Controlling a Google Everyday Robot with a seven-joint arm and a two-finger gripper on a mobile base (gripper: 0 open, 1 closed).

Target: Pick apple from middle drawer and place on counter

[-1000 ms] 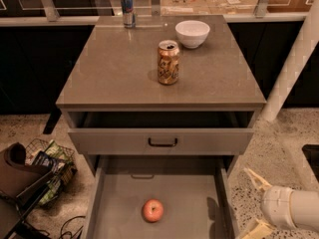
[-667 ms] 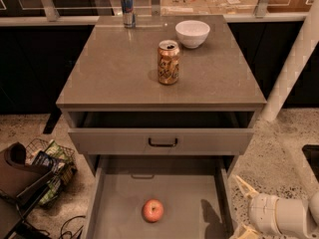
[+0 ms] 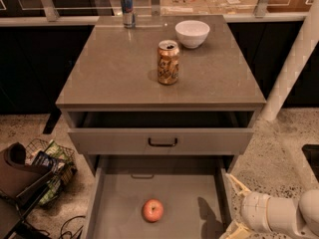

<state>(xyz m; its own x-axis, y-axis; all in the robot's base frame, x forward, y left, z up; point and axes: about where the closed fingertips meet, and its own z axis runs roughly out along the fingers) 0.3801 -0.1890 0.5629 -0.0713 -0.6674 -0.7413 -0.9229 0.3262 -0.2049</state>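
Note:
The apple (image 3: 153, 210), red with orange-yellow patches, lies on the floor of the open middle drawer (image 3: 182, 190), near its front and a little left of centre. The counter (image 3: 114, 71) is the grey-brown top above. My gripper (image 3: 233, 208) is at the lower right, just outside the drawer's right wall and to the right of the apple. Its two cream fingers (image 3: 238, 184) are spread open with nothing between them. The white arm runs off the right edge.
A soda can (image 3: 168, 62), a white bowl (image 3: 192, 33) and a blue can (image 3: 127, 8) stand on the counter. The shallower drawer with a dark handle (image 3: 162, 142) is slightly open above. A wire basket (image 3: 49, 167) sits on the floor at left, and a white post (image 3: 293, 68) stands at right.
My gripper and arm have moved left, closer to the drawer's right wall. The apple and the things on the counter have not moved.

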